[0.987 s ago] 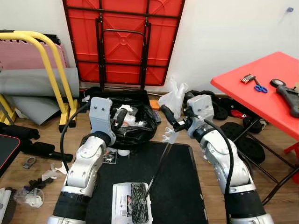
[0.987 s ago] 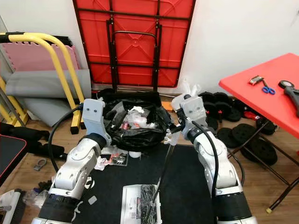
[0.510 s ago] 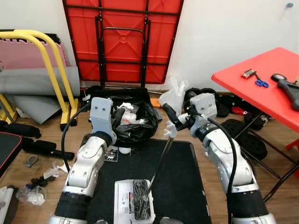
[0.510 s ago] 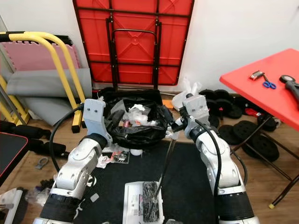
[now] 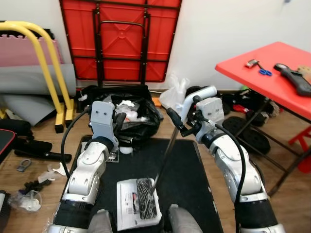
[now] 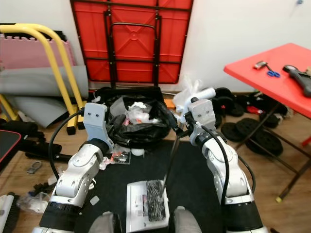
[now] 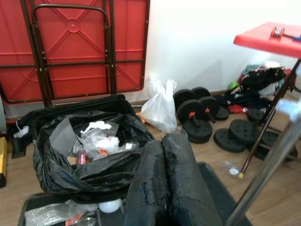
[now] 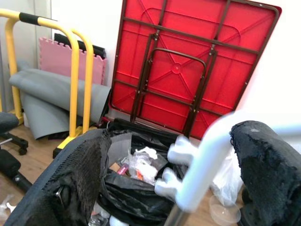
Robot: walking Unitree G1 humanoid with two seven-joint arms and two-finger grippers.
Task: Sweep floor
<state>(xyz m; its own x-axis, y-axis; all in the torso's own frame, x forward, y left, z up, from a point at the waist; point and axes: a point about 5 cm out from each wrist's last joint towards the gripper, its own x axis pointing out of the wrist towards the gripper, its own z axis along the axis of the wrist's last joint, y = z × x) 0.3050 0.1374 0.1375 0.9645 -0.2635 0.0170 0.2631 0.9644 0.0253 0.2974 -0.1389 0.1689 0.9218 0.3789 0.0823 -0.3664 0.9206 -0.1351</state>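
Closest to me, the dustpan [image 5: 138, 203] sits on the black mat [image 5: 187, 179], its long handle [image 5: 167, 150] leaning up to my right hand [image 5: 181, 127], whose fingers are spread around the white grip to steady it. My left hand [image 7: 164, 183], fingers pressed together, hovers before the black trash bag [image 5: 129, 119], likely where sweepings go.

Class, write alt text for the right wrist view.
The right gripper has its two black fingers either side of a white dustpan handle. Beyond lie a full black rubbish bag and a folded red table against the wall.
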